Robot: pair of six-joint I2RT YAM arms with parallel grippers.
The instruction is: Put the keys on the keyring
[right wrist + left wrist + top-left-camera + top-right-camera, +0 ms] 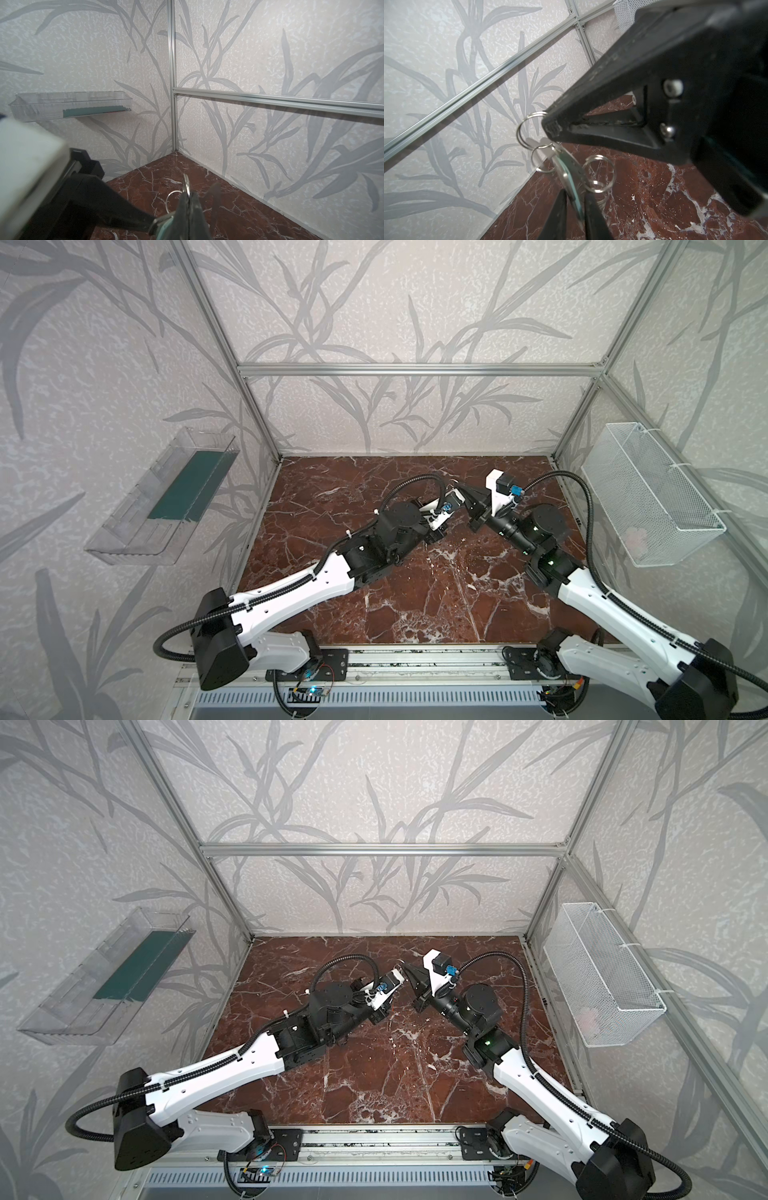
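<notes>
While right gripper (552, 127) clamps keyring (519, 127), its bulk mostly hides basket (623, 12).

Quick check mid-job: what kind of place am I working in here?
Likely a staged robot test cell, not a real room: aluminium frame holding leaf-print panels, a marble-look floor, and a wire basket tied to the side.

A red-brown marble-patterned bench (415, 605) lies at six o'clock. At nine o'clock a clear plastic tray (120, 539) hangs on the wall with a dark green mat (189, 485) inside. At three o'clock hangs a white mesh basket (665, 506) holding something pale pink (636, 537). Grey leaf wallpaper (415, 302) and aluminium rails (415, 369) stand behind.
</notes>
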